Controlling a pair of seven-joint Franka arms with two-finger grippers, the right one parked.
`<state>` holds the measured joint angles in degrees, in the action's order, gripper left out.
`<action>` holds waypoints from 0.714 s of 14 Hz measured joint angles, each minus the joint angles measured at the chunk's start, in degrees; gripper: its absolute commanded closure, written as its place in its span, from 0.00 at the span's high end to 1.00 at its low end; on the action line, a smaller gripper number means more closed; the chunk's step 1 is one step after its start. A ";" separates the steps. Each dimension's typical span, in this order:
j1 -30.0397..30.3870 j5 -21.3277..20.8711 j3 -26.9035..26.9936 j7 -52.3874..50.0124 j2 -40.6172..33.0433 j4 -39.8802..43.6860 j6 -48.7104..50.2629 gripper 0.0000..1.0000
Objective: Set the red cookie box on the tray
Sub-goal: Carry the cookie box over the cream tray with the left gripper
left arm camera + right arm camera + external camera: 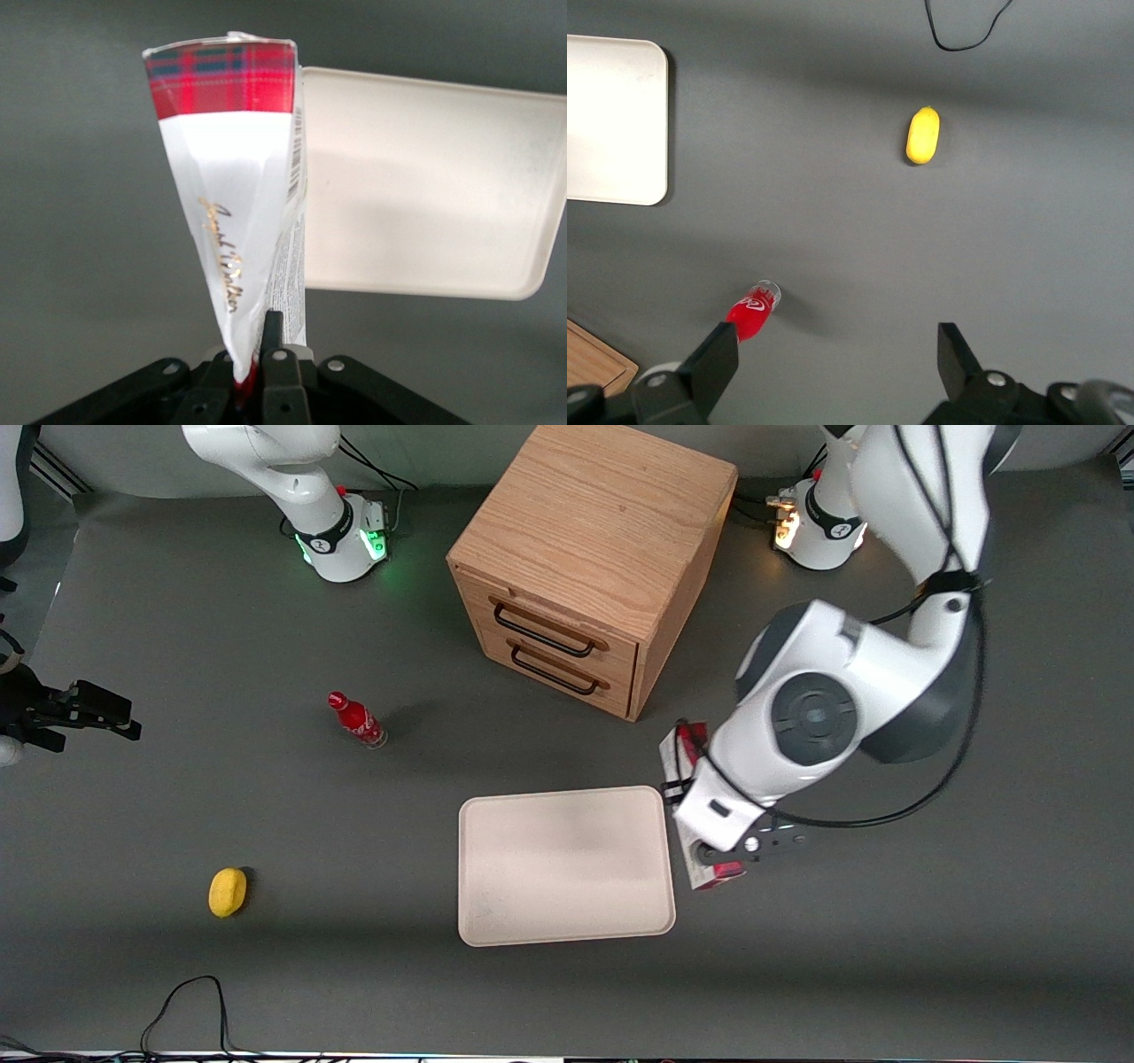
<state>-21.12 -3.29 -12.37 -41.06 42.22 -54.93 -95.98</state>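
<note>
The red cookie box (685,746) is long, with red plaid and a white section. It is alongside the beige tray (563,865), at the tray's edge toward the working arm's end; the arm covers its middle. My left gripper (741,856) is over the box's middle. In the left wrist view the gripper (253,351) is shut on the box (232,168), which extends away from the fingers (273,326), with the tray (425,177) beside it. The box is off the table. The tray holds nothing.
A wooden two-drawer cabinet (594,567) stands farther from the front camera than the tray. A small red bottle (356,719) and a yellow lemon-like object (228,891) lie toward the parked arm's end. A black cable (190,1001) loops near the table's front edge.
</note>
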 measured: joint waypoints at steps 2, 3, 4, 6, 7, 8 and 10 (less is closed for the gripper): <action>-2.29 -2.91 -0.01 -2.39 2.91 0.16 -3.23 0.00; -3.14 -4.16 -0.01 -2.95 4.30 0.21 -4.41 0.00; -3.76 -5.23 0.00 -3.30 5.68 0.26 -5.53 0.00; -4.13 -6.71 0.01 -3.42 8.25 0.37 -7.53 0.00; -4.15 -7.26 0.03 -3.41 9.35 0.40 -8.63 0.00; -4.31 -7.91 0.04 -3.41 10.46 0.44 -9.86 0.00; -5.23 -9.29 0.55 -3.41 12.55 0.49 -12.16 0.00</action>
<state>-26.35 -12.58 -11.82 -44.47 54.77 -54.44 -108.14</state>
